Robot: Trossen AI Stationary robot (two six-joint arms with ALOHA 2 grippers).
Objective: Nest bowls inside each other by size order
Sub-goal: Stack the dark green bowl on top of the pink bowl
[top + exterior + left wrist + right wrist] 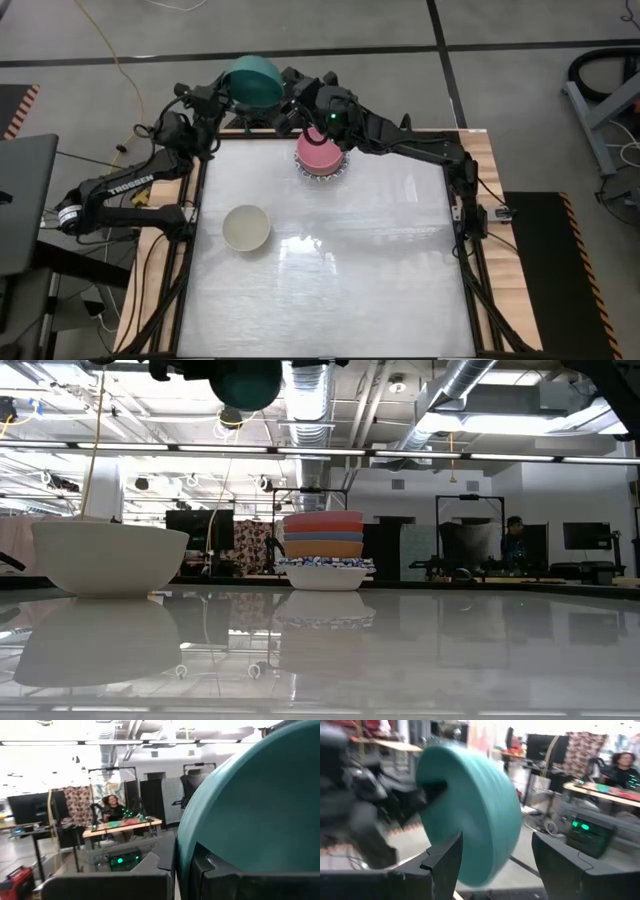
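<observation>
A teal bowl (252,82) is held in the air beyond the table's far edge, tipped on its side; it also shows at the top of the low view (245,382). My left gripper (226,96) is shut on it. My right gripper (292,100) is open just right of the bowl, with its fingers on either side of the bowl's lower part (480,865); no touch shows. A stack of bowls (320,152) with a pink one on top rests on the table near the far edge. A cream bowl (245,228) stands upright at the left. My left gripper pinches the teal bowl's wall at the rim (181,860), one finger inside the hollow (432,790) and one on the outside (240,880). The fingers come from the table's left. The bowl is lifted clear and tipped, its opening toward my left arm.
The stack (323,550) has a white, blue-patterned bowl at the bottom, then orange, blue and red or pink ones. The near half of the table (330,300) is bare. A person sits at a desk (115,807) in the room beyond.
</observation>
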